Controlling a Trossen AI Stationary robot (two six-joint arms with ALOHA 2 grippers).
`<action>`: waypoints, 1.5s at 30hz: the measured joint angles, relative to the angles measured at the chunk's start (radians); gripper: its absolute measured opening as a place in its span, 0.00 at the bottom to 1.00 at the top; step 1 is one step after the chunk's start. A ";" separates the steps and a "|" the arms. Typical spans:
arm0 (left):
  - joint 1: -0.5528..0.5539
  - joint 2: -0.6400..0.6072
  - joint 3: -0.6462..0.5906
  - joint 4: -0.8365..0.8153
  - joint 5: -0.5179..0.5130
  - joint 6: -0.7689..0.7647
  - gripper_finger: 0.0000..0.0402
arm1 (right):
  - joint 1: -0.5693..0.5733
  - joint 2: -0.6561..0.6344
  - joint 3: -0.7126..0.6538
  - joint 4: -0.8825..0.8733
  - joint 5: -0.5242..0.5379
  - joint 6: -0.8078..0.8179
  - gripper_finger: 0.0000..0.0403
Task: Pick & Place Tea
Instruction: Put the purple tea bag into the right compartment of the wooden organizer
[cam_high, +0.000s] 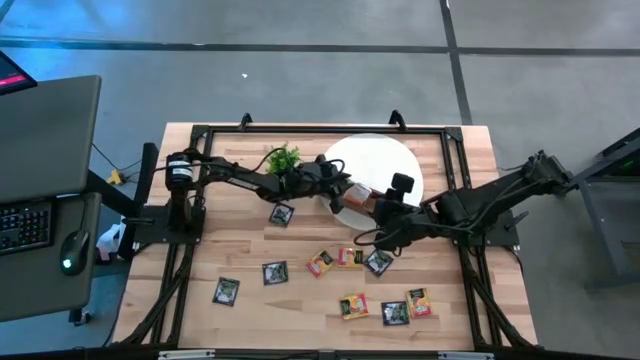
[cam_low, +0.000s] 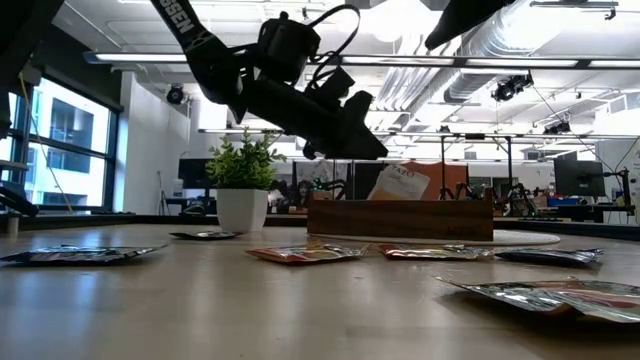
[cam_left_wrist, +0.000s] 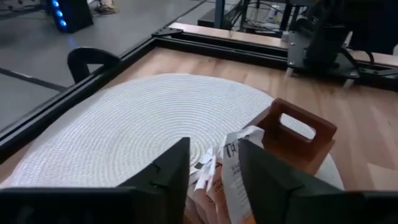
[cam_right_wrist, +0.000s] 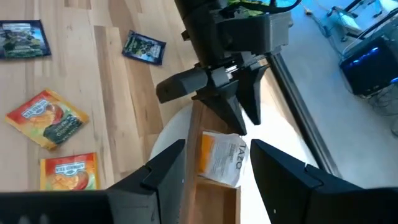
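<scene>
A white-and-orange tea sachet (cam_right_wrist: 221, 158) stands on edge in the brown wooden tray (cam_high: 358, 196), which sits on a round white mat (cam_high: 375, 160). My left gripper (cam_right_wrist: 245, 121) hovers open right over the sachet's upper edge (cam_left_wrist: 235, 163), its fingers on either side. My right gripper (cam_high: 387, 208) hangs open above the tray's near end with nothing between its fingers. Several more tea sachets, black (cam_high: 281, 214) and yellow-orange (cam_high: 353, 305), lie flat on the wooden table.
A small green potted plant (cam_high: 283, 158) stands left of the mat, close under my left arm. The tray has an upright handle plate with a slot (cam_left_wrist: 298, 130). Loose sachets (cam_low: 300, 253) are strewn over the table's near half. A black frame (cam_high: 320, 130) borders the table.
</scene>
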 joint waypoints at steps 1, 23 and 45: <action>0.000 0.000 0.000 0.000 -0.001 0.002 0.36 | 0.000 0.001 0.000 0.001 -0.012 0.002 0.44; -0.015 -0.453 0.000 -0.569 0.264 0.029 0.38 | 0.004 0.294 -0.001 -0.257 -0.389 0.733 0.44; -0.036 -0.439 0.000 -0.599 0.245 0.074 0.38 | 0.029 0.482 -0.001 -0.240 -0.613 0.999 0.44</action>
